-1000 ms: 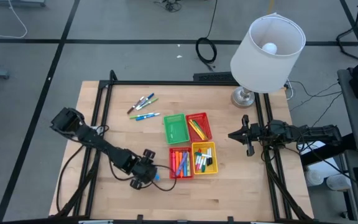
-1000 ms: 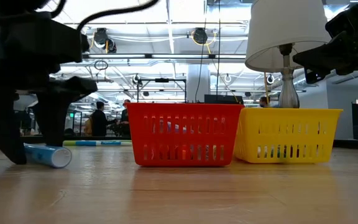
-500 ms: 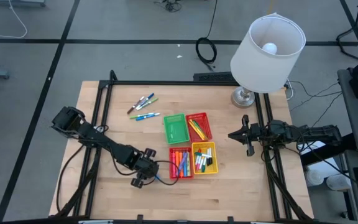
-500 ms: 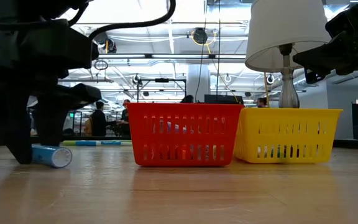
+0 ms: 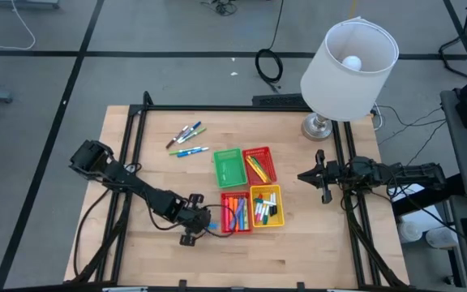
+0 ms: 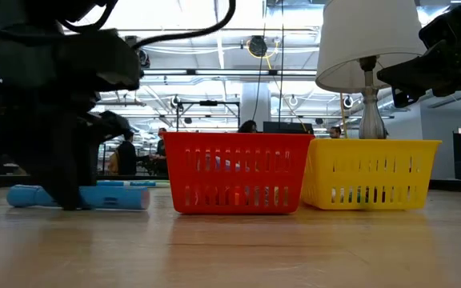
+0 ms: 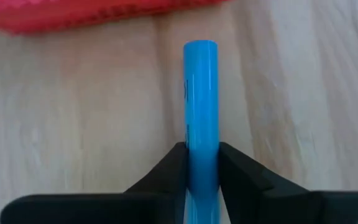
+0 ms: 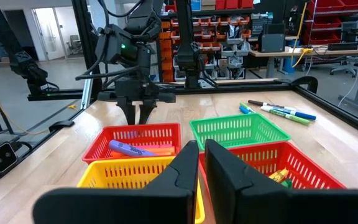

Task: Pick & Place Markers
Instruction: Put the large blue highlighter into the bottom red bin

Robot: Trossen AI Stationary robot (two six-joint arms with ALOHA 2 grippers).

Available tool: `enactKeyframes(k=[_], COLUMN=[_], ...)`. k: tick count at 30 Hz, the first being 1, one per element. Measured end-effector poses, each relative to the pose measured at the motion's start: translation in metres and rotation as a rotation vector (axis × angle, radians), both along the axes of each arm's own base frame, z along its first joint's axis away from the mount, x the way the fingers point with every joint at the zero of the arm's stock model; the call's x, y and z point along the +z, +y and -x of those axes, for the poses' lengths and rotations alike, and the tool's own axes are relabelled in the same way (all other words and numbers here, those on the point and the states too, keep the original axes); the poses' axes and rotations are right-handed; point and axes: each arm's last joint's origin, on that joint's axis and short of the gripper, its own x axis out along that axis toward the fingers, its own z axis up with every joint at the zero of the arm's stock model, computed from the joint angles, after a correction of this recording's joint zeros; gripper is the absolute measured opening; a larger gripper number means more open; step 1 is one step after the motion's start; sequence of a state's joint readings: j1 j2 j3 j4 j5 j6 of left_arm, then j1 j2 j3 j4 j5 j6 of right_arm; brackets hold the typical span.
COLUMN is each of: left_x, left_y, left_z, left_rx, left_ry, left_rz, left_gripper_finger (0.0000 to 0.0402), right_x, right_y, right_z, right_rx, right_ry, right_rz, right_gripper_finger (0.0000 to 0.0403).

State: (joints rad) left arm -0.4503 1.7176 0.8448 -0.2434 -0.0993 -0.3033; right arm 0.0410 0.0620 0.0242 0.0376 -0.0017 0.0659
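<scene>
My left gripper [image 5: 194, 224] stands low over the table's near middle, just left of the near red basket [image 5: 234, 212], shut on a light-blue marker [image 7: 201, 106]. In the low view this marker [image 6: 114, 198] lies level at table height. Pink, orange and blue markers lie in the near red basket. White-and-black ones stand in the yellow basket [image 5: 267, 205], and yellow ones lie in the far red basket [image 5: 259, 164]. A few loose markers [image 5: 186, 135] lie flat on the far left of the table. My right gripper [image 5: 323, 177] hovers, shut, at the right edge. My left gripper pinches the light-blue marker's barrel [image 7: 201, 163] near its middle between its two fingers [image 7: 166, 171]. The fingers come from above, pointing down, and lie across the marker. The marker lies level at the table top, sticking out on both sides; whether it rests on the wood I cannot tell.
A green basket [image 5: 228, 167] sits beside the far red one, the four baskets forming a square block. A lamp with a white shade [image 5: 349, 58] stands on its base [image 5: 318, 126] at the far right corner. Black frame rails run along the table's edges. Bare wood lies along the near side.
My left gripper has moved toward the table's right, closer to the near red basket, and has turned about. The blue marker in it has swung with it: in the low view it showed end-on and now shows broadside.
</scene>
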Motion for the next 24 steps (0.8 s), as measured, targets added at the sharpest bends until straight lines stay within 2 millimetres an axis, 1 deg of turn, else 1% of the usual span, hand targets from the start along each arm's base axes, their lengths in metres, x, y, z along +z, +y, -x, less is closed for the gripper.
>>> enactKeyframes(k=[5,7,11,13,16,19,24], left_x=[0.000,0.000,0.000,-0.001,-0.001,-0.002,-0.004], left_y=[0.000,0.000,0.002,0.003,0.005,0.007,0.013], left_z=[-0.002,-0.001,0.001,0.003,0.004,0.007,0.013], left_rx=[0.218,0.310,0.580,0.678,0.748,0.781,0.923], left_ry=[0.003,0.014,0.058,0.077,0.068,0.036,0.023], left_rz=[0.098,0.142,0.234,0.261,0.247,0.181,0.103], left_gripper_finger=[0.0093,0.0089,0.0075,0.0073,0.0080,0.0084,0.0075], right_x=[0.000,0.000,0.000,0.000,0.000,0.000,0.000], right_y=[0.000,0.000,0.000,0.000,0.000,0.000,0.000], right_z=[0.000,0.000,0.000,0.000,0.000,0.000,0.000], right_rx=[0.000,0.000,0.000,0.000,0.000,0.000,0.000], right_ry=[0.000,0.000,0.000,0.000,0.000,0.000,0.000], right_rz=[0.000,0.000,0.000,0.000,0.000,0.000,0.000], right_gripper_finger=[0.0018,0.0018,0.0018,0.0018,0.0018,0.0018,0.0018])
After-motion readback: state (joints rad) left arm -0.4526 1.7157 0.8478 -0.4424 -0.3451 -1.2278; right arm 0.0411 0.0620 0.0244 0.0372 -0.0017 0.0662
